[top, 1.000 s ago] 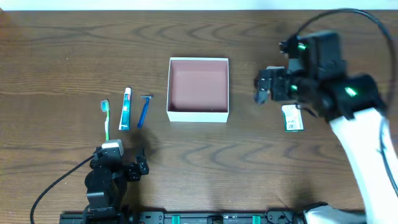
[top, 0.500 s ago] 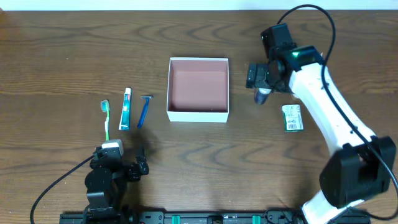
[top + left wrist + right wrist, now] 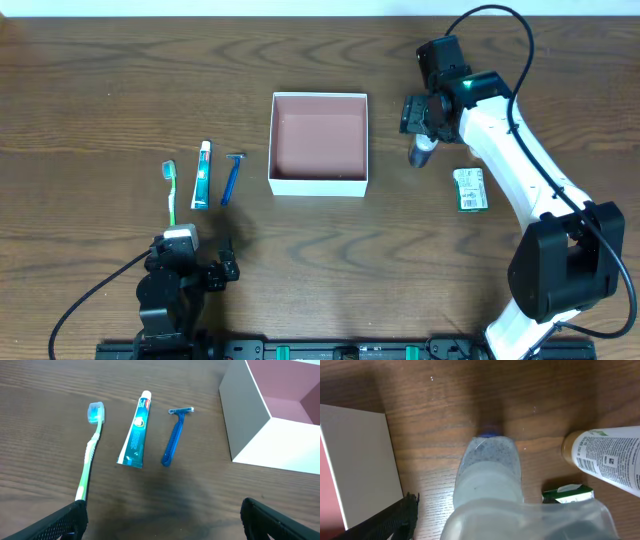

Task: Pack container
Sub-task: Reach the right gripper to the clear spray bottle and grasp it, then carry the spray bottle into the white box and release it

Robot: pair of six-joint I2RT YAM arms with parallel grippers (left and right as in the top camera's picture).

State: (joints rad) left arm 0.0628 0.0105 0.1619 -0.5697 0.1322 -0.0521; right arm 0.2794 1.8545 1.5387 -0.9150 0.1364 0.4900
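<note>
The right gripper [image 3: 417, 120] hung over a clear-capped bottle [image 3: 422, 152] with a dark blue lower end just beside the container's right wall, on the side toward the counter's right edge. In the wrist view one dark finger [image 3: 395, 515] showed left of the bottle and apart from it. The other was hidden, so I could not tell whether the bottle was pinched or only straddled. The left gripper [image 3: 162, 515] sat spread wide and empty-handed near the front edge, left of centre.

The container [image 3: 318, 185] stood open, nothing in it, mid-counter and a little toward the far edge.

The step in hand looked like taking that bottle. A sound grip would close squarely on the wider body, not the neck, then lift until the cap cleared the white wall before crossing over. Setting it near a corner of the pink floor would save space.

Room was tight on the bottle's right: a white bottle with a tan cap [image 3: 610, 460] and a green-and-white packet [image 3: 470, 189] lay near. Bare wood showed toward the wall. The toothbrush [image 3: 170, 190], toothpaste tube [image 3: 203, 175] and razor [image 3: 232, 177] lay in a row toward the left edge, well apart.
</note>
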